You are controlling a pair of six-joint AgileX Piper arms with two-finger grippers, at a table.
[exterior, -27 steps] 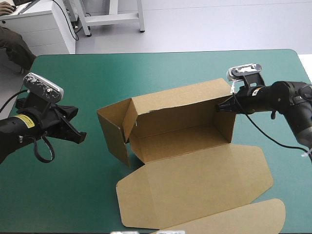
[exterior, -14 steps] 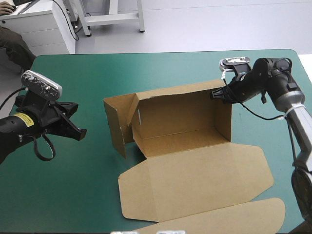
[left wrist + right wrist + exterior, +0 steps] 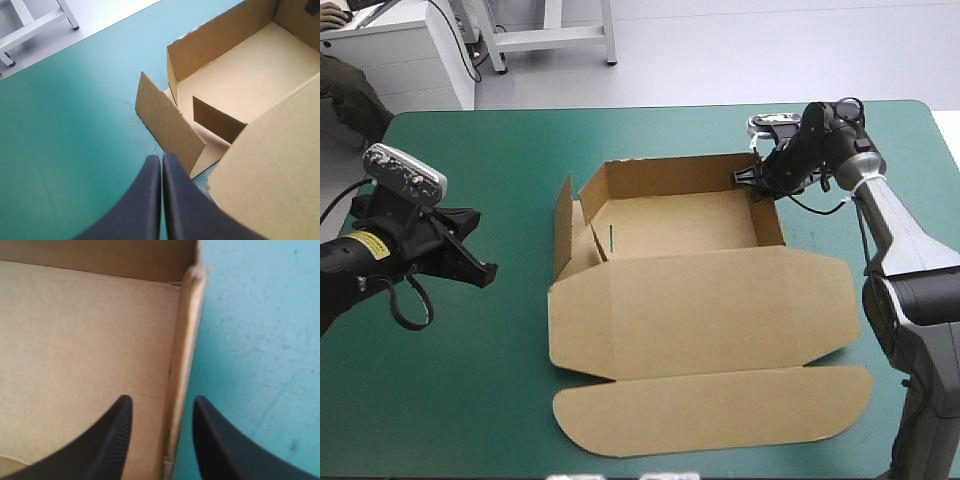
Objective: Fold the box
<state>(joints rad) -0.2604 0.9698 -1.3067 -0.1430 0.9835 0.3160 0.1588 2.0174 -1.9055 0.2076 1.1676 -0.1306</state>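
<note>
The brown box (image 3: 670,222) lies mid-table as an open tray, its lid (image 3: 710,312) flat toward the front edge with a rounded tuck flap (image 3: 720,405). Its left side flap (image 3: 563,215) stands loose and splayed outward. My right gripper (image 3: 746,180) is at the tray's far right corner. In the right wrist view it (image 3: 161,400) is open, astride the right wall (image 3: 186,330), one finger over the tray floor (image 3: 80,340). My left gripper (image 3: 485,272) hovers left of the box, shut and holding nothing. In the left wrist view it (image 3: 162,159) points at the loose flap (image 3: 170,125).
Bare teal-green cover (image 3: 470,380) stretches left of the box and in front of my left arm. The tuck flap reaches close to the table's front edge. A narrow strip of cover (image 3: 900,330) runs along the right of the lid.
The box has tipped from standing on its near wall to lying on its base, and the lid now lies flat. My right gripper swung toward the far side with the right wall. The left arm held still.
</note>
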